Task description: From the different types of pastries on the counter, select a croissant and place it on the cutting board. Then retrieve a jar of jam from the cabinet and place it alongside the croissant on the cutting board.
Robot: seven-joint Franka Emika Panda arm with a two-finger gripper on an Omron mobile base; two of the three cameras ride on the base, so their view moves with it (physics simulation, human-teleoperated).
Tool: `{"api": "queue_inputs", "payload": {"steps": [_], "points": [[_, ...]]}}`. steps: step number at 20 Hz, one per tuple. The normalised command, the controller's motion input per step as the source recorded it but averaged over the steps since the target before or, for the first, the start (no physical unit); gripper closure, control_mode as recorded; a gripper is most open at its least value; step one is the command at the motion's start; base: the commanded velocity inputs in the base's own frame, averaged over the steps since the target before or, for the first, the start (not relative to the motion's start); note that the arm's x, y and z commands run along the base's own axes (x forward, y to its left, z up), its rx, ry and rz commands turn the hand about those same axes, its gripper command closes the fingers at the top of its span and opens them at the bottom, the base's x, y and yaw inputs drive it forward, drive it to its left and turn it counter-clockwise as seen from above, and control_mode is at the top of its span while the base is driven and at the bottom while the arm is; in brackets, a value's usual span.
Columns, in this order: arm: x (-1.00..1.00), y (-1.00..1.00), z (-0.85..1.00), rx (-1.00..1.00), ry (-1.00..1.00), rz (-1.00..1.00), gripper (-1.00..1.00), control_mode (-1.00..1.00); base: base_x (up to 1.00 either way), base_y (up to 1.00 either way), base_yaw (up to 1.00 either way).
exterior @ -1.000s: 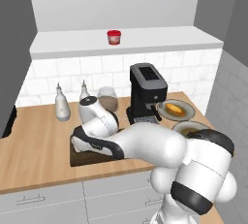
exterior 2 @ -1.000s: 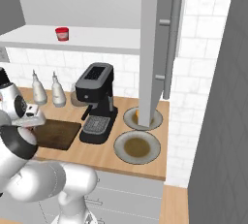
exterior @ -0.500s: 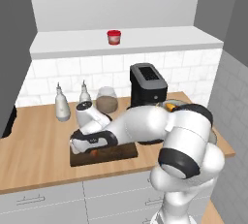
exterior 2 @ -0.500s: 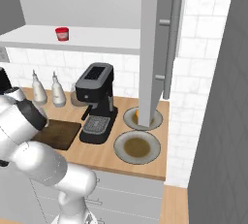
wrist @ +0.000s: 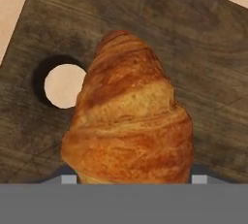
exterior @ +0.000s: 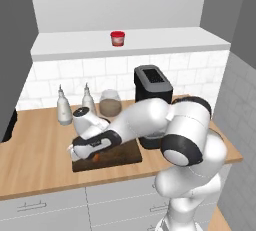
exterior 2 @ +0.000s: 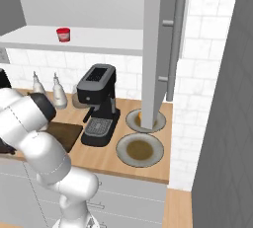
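One croissant (wrist: 130,116) sat over the cutting board (wrist: 203,72), between the claw's two tips.
Its tapered end pointed to twelve o'clock in the hand view, with the board's pale hole (wrist: 64,86) at nine o'clock of it. The gripper (exterior: 86,153) pinched the croissant low over the board's left end on the counter (exterior: 35,160). At twelve o'clock, well above, the red jar of jam (exterior: 117,38) stood on the white cabinet shelf (exterior: 165,39); a black coffee machine (exterior: 152,87) stood at two o'clock.
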Motion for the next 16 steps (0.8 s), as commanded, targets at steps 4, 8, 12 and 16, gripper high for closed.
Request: {"api": "queue_inputs", "payload": {"steps": [4,8,12,16], "points": [[0.00,0.00,0.16,0.00,0.00,0.00,-1.00,-1.00,0.00,0.00,0.00],[0.00,-0.14,0.42,0.00,-0.02,0.00,-1.00,-1.00,0.00,0.00,0.00],[-0.10,-0.45,0.64,0.00,-0.13,0.00,-1.00,-1.00,0.00,0.00,0.00],[-0.19,-0.77,0.46,0.00,-0.08,0.00,-1.00,-1.00,0.00,0.00,0.00]]}}
